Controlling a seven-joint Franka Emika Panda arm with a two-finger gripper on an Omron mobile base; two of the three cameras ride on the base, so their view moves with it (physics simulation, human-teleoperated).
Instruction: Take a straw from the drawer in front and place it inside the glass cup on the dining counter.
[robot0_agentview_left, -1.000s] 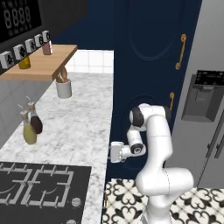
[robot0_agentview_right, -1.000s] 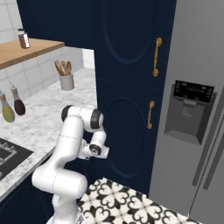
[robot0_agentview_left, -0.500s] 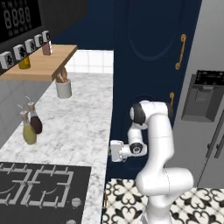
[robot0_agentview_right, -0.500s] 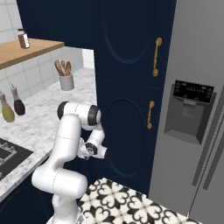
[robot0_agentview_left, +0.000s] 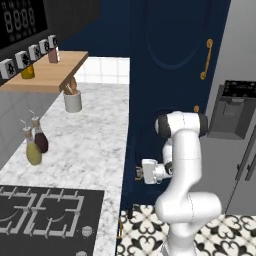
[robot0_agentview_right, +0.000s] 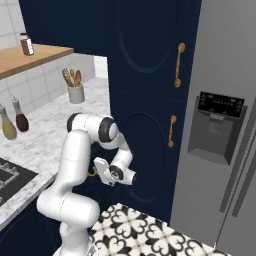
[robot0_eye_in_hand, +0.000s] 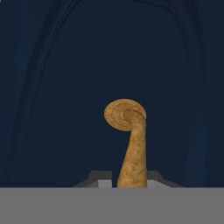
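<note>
One gripper (robot0_eye_in_hand: 131, 177): two dark finger tips clenched on either side of the brass handle (robot0_eye_in_hand: 131, 144), a slim curved bar of mottled gold that ends in a round, ringed mounting disc.
Drawer (robot0_eye_in_hand: 65, 87): smooth dark navy front with faint curved moulding lines; partly open, flat behind the handle and straight ahead of the hand.
Arm (robot0_agentview_left: 182, 165): glossy white, rounded segments with dark joints, folded low; its wrist reaches left to the navy cabinet face under the near edge of the worktop.
Worktop (robot0_agentview_left: 90, 145): white-grey veined marble, on the left, running away to the far wall.
Hob (robot0_agentview_left: 45, 210): black, matte, with grid-like pan supports, at the near left.
Bottles (robot0_agentview_left: 36, 145): two slim ones, yellowish and dark brown, standing just beside each other left of the worktop's middle.
Utensil pot (robot0_agentview_left: 73, 100): pale cylinder holding wooden spoons, far along the worktop under a wooden shelf (robot0_agentview_left: 50, 72).
Fridge (robot0_agentview_right: 220, 125): brushed grey, flat-faced, with a dark dispenser panel, on the right.
Floor (robot0_agentview_right: 150, 232): black-and-white patterned tiles.
</note>
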